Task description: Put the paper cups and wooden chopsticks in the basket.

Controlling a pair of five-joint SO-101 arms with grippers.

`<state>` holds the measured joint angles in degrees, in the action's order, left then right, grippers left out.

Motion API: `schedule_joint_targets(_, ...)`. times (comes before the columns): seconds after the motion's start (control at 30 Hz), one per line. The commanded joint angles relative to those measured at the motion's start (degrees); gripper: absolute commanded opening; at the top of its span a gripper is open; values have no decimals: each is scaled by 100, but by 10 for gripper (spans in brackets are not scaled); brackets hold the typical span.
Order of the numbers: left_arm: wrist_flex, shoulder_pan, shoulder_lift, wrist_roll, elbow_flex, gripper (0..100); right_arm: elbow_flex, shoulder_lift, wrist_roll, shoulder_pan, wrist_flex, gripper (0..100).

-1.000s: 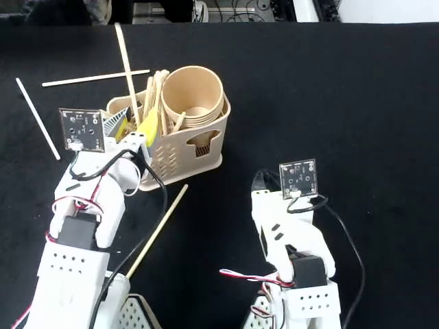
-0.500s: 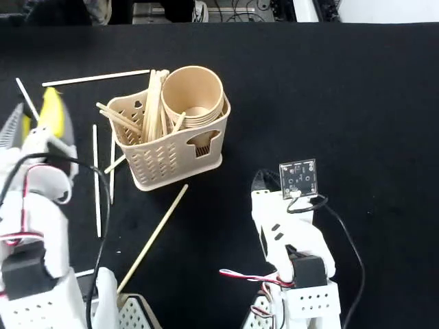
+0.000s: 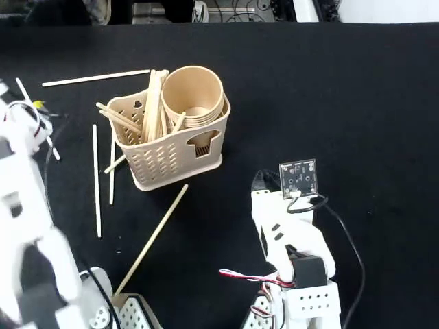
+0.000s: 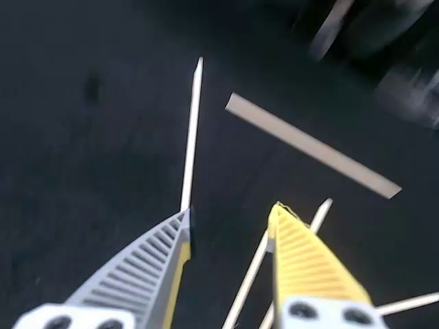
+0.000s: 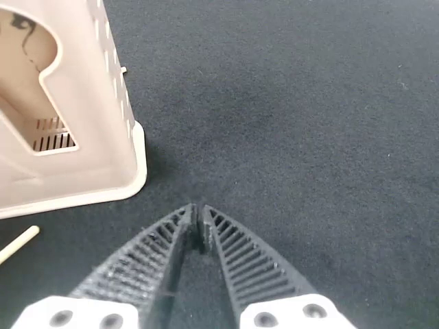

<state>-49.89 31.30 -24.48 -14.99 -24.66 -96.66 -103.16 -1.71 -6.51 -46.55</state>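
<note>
A: Which step?

B: Chopstick pickup. The paper cups are already stacked in the basket, left of centre, with a bundle of chopsticks beside them. The left gripper hangs over loose sticks at the far left, fingers spread and empty. A thin stick runs up to its grey finger.

A: Other arm?

B: The right gripper is pinched together on nothing, low over the black cloth, just near-right of the basket.

A: Next move?

B: Probably the left drops, straddles one stick, pinches it and carries it right to the basket.

A: Anything in the way?

B: Sticks cross under the fingers, so it may grab two. Also loose: a side stick left of the basket, a long stick nearer and a far stick.
</note>
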Motion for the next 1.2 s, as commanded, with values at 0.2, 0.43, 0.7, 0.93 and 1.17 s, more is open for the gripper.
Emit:
schedule_joint_targets(0.2, -1336, 75, 4211, 607, 3266, 224, 22, -488, 18, -44, -18, 16)
schedule_joint_targets(0.43, -1952, 92, 6356, 563, 5095, 223, 22, -488, 18, -44, -18, 16)
schedule_joint_targets(0.7, -3024, 259, 7710, 607, 7073, 37, 22, -488, 18, -44, -18, 16)
schedule_joint_targets(0.93, -4651, 215, 8000, 615, 8356, 29, 22, -488, 18, -44, -18, 16)
schedule_joint_targets(1.17, -5116, 251, 7780, 888, 8312, 29, 22, -488, 18, -44, -18, 16)
